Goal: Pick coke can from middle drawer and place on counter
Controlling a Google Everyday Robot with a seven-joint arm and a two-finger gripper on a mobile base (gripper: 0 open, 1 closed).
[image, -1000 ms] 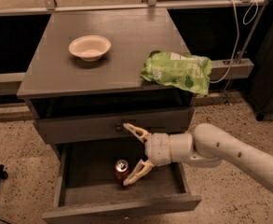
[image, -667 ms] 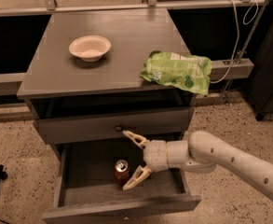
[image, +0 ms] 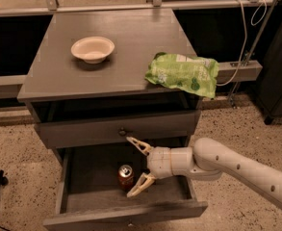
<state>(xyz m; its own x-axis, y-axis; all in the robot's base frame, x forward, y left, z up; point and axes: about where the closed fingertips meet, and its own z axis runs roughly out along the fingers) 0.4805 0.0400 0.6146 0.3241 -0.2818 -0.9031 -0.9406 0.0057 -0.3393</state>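
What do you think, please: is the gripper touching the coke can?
Cannot tell. In the camera view the open gripper straddles the coke can; its lower finger borders the can's outline.

The gripper (image: pixel 132 167) has moved a little left and lower into the middle drawer (image: pixel 92 183), now just right of the coke can (image: pixel 126 176), perhaps touching it.
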